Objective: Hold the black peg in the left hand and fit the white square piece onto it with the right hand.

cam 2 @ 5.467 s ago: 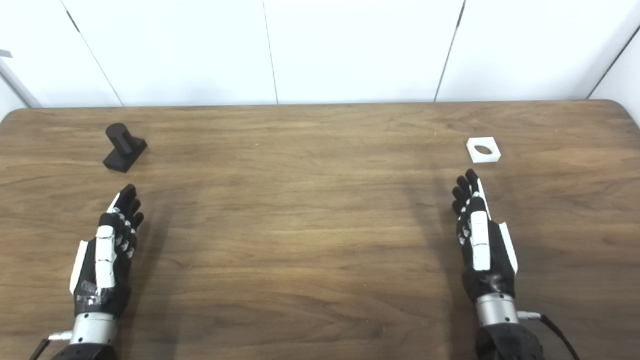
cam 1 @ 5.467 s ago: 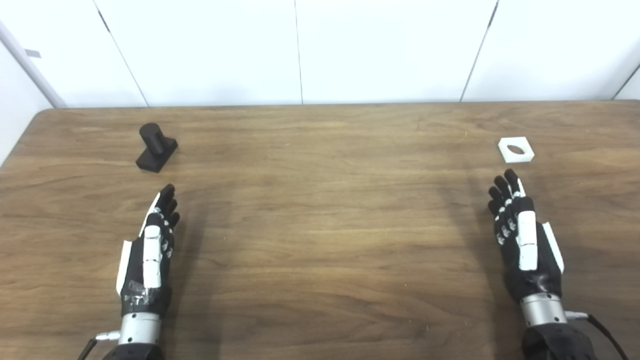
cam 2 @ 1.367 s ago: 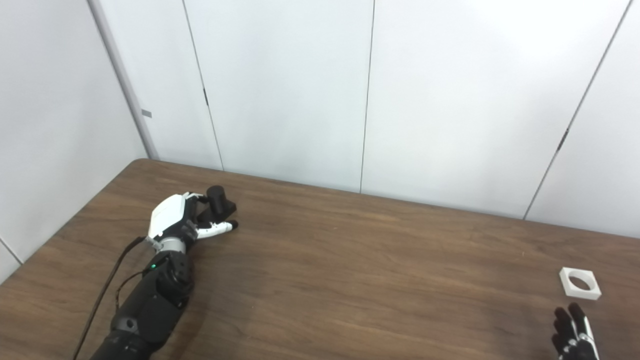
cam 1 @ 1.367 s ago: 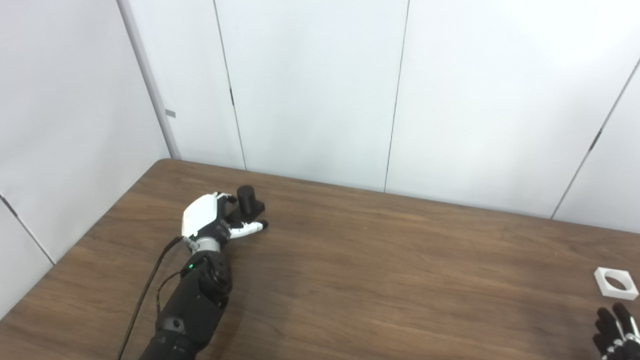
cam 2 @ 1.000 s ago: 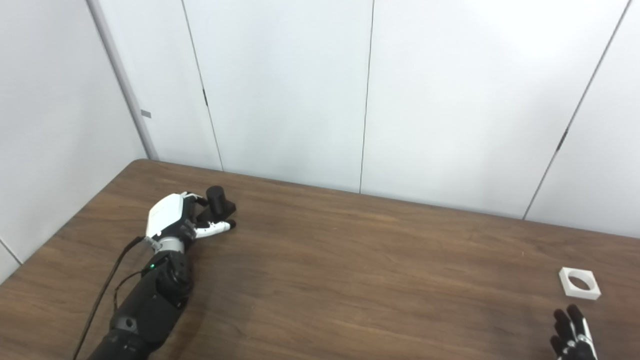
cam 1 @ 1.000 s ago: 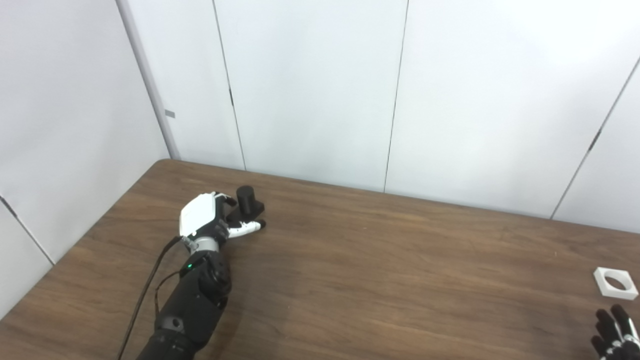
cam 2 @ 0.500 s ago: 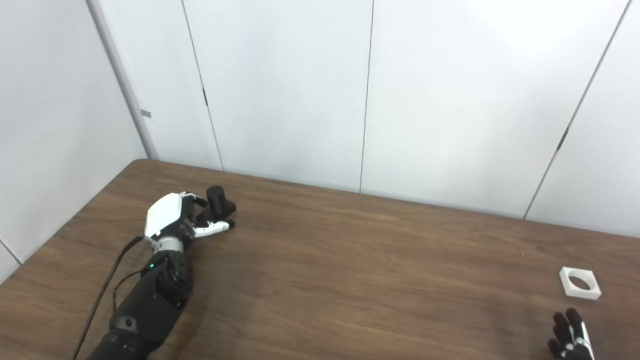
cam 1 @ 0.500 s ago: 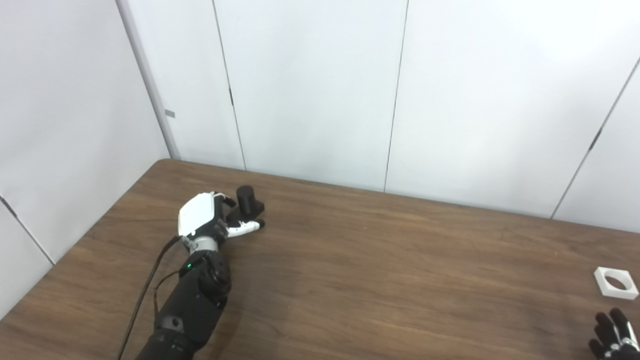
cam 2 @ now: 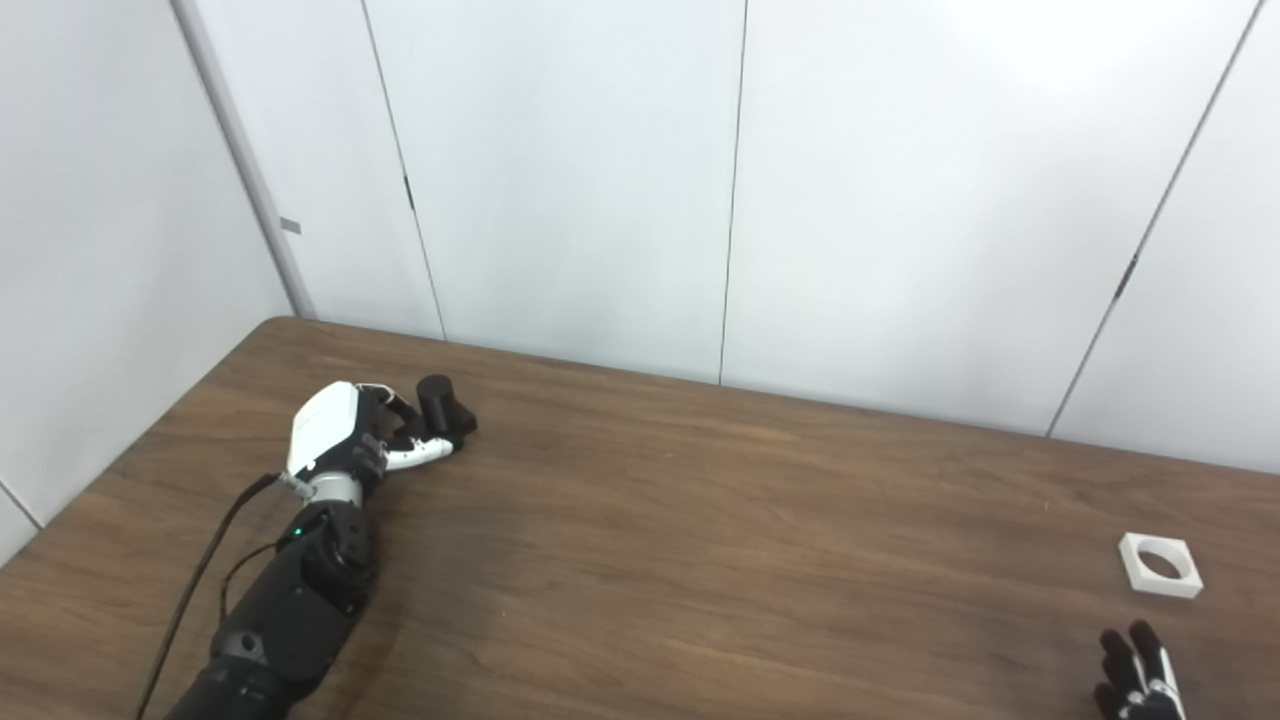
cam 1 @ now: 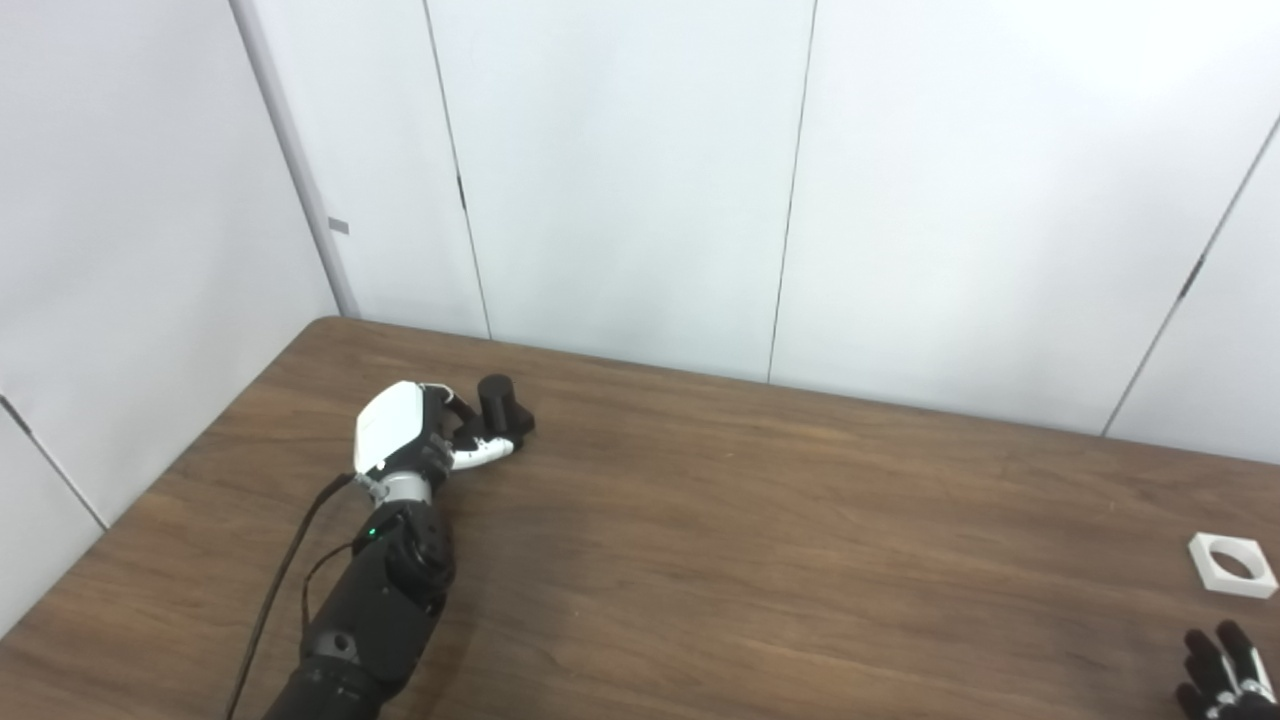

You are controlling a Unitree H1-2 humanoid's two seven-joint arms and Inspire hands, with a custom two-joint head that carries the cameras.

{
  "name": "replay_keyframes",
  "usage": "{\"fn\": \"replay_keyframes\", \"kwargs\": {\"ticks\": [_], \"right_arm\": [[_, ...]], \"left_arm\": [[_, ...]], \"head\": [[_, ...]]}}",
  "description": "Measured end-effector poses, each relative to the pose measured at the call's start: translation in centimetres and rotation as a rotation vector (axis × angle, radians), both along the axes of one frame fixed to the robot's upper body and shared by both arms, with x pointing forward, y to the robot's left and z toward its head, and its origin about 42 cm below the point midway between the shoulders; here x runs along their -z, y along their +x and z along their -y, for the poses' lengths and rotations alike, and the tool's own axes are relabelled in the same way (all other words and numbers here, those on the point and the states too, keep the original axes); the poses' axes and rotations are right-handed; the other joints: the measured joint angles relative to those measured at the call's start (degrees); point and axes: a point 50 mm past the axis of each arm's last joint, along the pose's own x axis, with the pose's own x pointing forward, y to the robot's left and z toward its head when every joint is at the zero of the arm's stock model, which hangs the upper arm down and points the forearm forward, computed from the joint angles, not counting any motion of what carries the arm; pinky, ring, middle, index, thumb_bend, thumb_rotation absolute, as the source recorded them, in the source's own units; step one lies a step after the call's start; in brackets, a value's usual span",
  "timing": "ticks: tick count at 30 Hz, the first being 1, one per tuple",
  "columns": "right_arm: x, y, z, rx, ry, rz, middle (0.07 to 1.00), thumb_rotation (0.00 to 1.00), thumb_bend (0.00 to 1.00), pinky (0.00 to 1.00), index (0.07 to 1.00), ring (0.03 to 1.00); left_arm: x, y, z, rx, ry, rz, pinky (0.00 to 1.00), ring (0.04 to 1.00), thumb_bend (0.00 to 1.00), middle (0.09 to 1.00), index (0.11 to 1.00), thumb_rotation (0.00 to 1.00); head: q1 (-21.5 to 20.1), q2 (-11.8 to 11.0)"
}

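The black peg (cam 1: 503,403) sits near the table's far left corner. My left hand (cam 1: 405,438) is curled around its base, with the fingers behind it and the white thumb in front; the peg's round top sticks out past the fingers. The white square piece (cam 1: 1232,565) with a round hole lies flat at the far right of the table. Only the fingertips of my right hand (cam 1: 1215,670) show at the bottom right edge, spread and empty, just short of the white piece. It also shows in the right eye view (cam 2: 1135,680).
The brown wooden table (cam 1: 760,560) runs up to white wall panels (cam 1: 620,180) at the back and left. A black cable (cam 1: 285,580) hangs along my left forearm.
Since 5.5 s ago the camera has turned left and my left hand has reached the peg. In the last second its fingers and thumb have closed on the peg, which shifted slightly. The right hand slid lower.
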Motion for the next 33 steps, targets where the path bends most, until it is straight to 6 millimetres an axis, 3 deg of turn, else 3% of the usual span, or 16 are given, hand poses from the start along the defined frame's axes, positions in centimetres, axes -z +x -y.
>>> {"fn": "replay_keyframes", "kwargs": {"ticks": [17,33], "right_arm": [[-0.1,-0.1,-0.3,-0.001,-0.005,-0.001,0.963,1.0,0.51,1.0,0.999,0.999],[-0.4,0.0,-0.8,0.004,-0.01,-0.011,0.967,1.0,0.46,1.0,1.0,0.996]], "left_arm": [[-0.2,-0.2,0.2,0.062,-0.01,-0.009,1.0,0.874,0.52,0.789,0.487,0.05],[0.0,-5.3,4.1,0.277,0.004,-0.015,1.0,0.887,0.52,0.798,0.488,0.05]], "head": [[-1.67,0.79],[-4.21,2.11]]}}
